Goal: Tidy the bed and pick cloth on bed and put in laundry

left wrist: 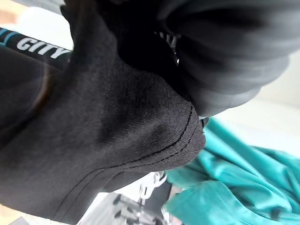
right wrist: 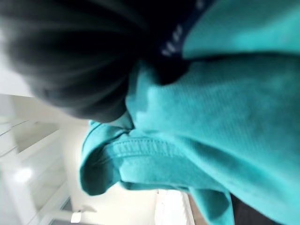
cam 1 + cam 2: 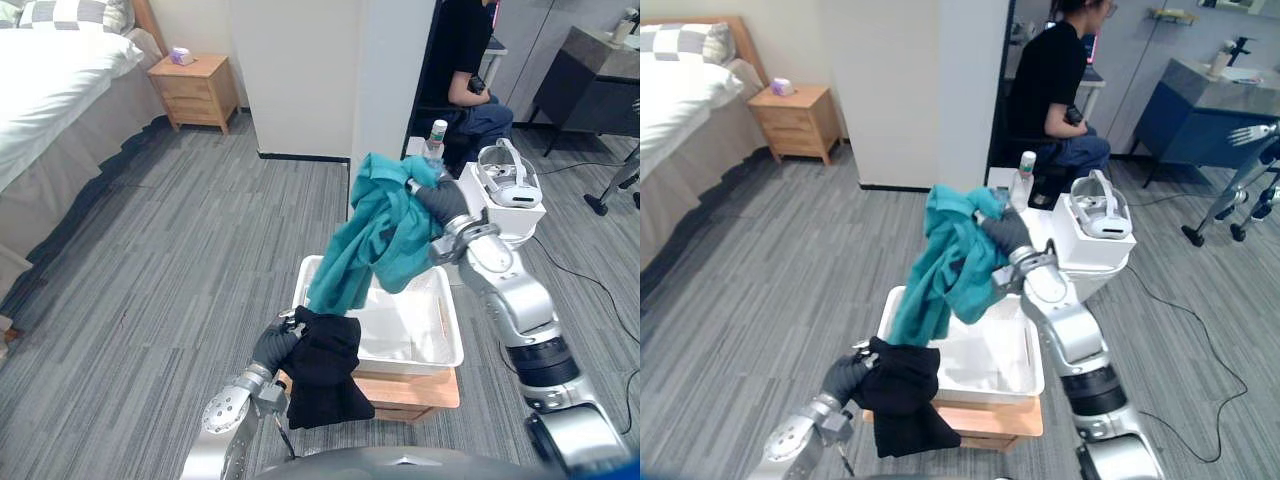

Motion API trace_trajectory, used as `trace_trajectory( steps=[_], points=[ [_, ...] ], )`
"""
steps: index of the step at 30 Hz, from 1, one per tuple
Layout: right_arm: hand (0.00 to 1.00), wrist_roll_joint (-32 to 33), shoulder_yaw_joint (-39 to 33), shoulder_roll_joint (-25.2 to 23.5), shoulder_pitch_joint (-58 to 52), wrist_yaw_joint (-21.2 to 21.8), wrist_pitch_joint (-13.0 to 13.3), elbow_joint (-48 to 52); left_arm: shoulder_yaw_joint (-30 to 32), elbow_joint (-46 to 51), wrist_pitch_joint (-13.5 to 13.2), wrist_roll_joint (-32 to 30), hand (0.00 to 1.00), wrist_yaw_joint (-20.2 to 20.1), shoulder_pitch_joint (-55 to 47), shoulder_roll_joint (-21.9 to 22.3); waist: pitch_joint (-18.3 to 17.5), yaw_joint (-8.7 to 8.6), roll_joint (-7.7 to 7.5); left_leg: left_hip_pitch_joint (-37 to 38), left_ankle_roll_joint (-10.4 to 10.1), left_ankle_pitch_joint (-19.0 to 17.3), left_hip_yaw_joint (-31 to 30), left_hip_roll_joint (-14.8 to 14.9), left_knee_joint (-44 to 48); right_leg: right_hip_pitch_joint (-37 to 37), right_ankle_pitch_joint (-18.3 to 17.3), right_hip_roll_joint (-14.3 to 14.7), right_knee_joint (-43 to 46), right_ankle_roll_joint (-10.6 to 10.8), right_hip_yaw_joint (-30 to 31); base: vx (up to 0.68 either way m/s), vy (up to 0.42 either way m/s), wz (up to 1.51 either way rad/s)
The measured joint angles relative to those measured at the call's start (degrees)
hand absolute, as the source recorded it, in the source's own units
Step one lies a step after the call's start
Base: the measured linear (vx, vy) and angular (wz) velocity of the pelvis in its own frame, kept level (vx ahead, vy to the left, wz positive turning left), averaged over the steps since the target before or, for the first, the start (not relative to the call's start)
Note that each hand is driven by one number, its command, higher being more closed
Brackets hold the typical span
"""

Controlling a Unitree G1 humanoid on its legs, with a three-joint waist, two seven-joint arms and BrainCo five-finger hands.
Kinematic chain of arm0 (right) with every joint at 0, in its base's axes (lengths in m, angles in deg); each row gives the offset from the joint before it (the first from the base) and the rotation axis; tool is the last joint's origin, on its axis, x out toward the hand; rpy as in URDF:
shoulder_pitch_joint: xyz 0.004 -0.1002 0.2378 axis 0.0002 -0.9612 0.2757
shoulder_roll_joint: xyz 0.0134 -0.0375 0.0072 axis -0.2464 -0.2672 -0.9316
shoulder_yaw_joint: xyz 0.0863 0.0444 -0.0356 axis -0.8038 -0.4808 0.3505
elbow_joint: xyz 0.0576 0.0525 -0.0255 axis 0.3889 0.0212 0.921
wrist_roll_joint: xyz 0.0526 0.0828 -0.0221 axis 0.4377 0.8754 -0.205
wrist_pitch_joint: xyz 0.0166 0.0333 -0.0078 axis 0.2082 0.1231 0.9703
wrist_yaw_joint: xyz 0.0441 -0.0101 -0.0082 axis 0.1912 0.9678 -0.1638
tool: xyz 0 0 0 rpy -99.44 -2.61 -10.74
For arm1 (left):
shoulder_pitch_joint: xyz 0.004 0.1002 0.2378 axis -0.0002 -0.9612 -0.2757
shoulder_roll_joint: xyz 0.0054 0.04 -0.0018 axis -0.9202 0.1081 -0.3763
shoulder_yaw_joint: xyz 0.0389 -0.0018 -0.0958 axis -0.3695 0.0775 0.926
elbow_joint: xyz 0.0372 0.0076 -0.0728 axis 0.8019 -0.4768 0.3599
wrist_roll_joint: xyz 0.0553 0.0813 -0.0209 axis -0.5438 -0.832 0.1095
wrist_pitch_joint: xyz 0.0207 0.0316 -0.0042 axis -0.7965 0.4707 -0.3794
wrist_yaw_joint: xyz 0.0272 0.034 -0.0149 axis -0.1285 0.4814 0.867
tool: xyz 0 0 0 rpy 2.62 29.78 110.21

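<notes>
The teal cloth (image 3: 375,235) hangs above the white laundry basket (image 3: 451,330), clenched in the right hand (image 3: 440,200), the black cloth (image 3: 325,375) outside its near rim gripped in the left hand (image 3: 272,345); the drop-in step seems due, needing the black cloth lifted over that rim.
</notes>
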Motion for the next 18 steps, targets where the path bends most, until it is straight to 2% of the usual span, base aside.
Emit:
trace_trajectory(
  steps=[2,5,6,9,11,13,16,18],
  points=[
    [1.0,-0.2,0.2,-1.3,-2.7,-0.4,1.0,-2.5,0.7,0.0,0.4,0.0,1.0,0.3,-0.2,0.4,0.2,0.59,0.34,-0.1,-0.1,0.1,-0.1,0.2,0.0,0.1,0.0,0.2,-0.2,0.0,-0.2,-0.04,-0.042,0.08],
    [1.0,-2.2,1.7,-3.5,-7.1,-1.7,3.5,-8.4,2.1,0.0,0.5,-0.1,1.0,0.4,-0.2,0.9,0.6,0.52,1.07,-0.8,-0.3,0.6,-0.3,0.3,0.0,-0.2,0.0,0.3,-0.6,0.0,-0.7,-0.02,-0.036,0.05],
    [0.0,-3.0,2.2,-4.4,-8.6,-2.6,4.9,-11.6,2.2,0.0,0.5,0.0,1.0,0.4,-0.2,1.0,0.7,0.46,1.27,-1.3,-0.4,0.8,-0.2,0.3,0.0,-0.7,0.0,0.3,-0.6,0.0,-0.7,-0.02,-0.033,0.03],
    [0.0,-5.6,2.1,-6.4,-10.2,-4.7,8.0,-18.8,2.1,0.0,0.4,0.0,1.0,0.4,0.0,1.3,0.9,0.33,1.53,-2.9,-0.2,1.4,-0.3,0.4,0.0,-2.2,0.0,0.3,-0.6,0.0,-0.8,-0.02,-0.02,0.01],
    [0.0,-9.2,1.8,-7.8,-10.2,-6.5,11.4,-23.6,2.0,-0.1,0.1,0.1,1.0,0.6,0.6,1.3,1.2,0.09,1.44,-5.2,-0.6,1.8,-0.5,0.4,0.0,-4.3,0.0,0.3,-0.5,-0.1,-0.6,-0.04,-0.036,0.04],
    [0.0,-18.8,1.7,-7.9,-10.0,-8.6,15.7,-29.1,1.7,-0.4,-1.1,0.2,1.0,1.5,1.5,1.4,2.3,0.1,1.82,-5.8,-0.7,2.0,-0.6,0.7,0.0,-5.0,0.1,0.5,-0.5,-0.3,-0.5,-0.03,-0.042,0.04],
    [0.0,-29.9,2.1,-7.4,-10.4,-10.7,17.8,-35.2,1.2,-1.4,-3.3,0.5,1.0,1.6,2.1,1.4,3.1,-0.12,2.6,-5.8,-0.7,1.9,-0.5,1.1,0.0,-5.0,0.1,0.9,-0.4,-0.3,-0.2,-0.01,-0.035,0.0],
    [0.0,-33.5,2.4,-7.4,-12.2,-12.5,18.4,-36.6,0.1,-2.7,-3.9,0.5,1.0,1.7,3.2,1.0,3.2,0.08,2.66,-5.7,-1.0,2.1,-0.3,1.3,0.0,-5.0,0.0,1.2,-0.5,-0.5,-0.2,0.02,-0.028,-0.03]
  ],
)
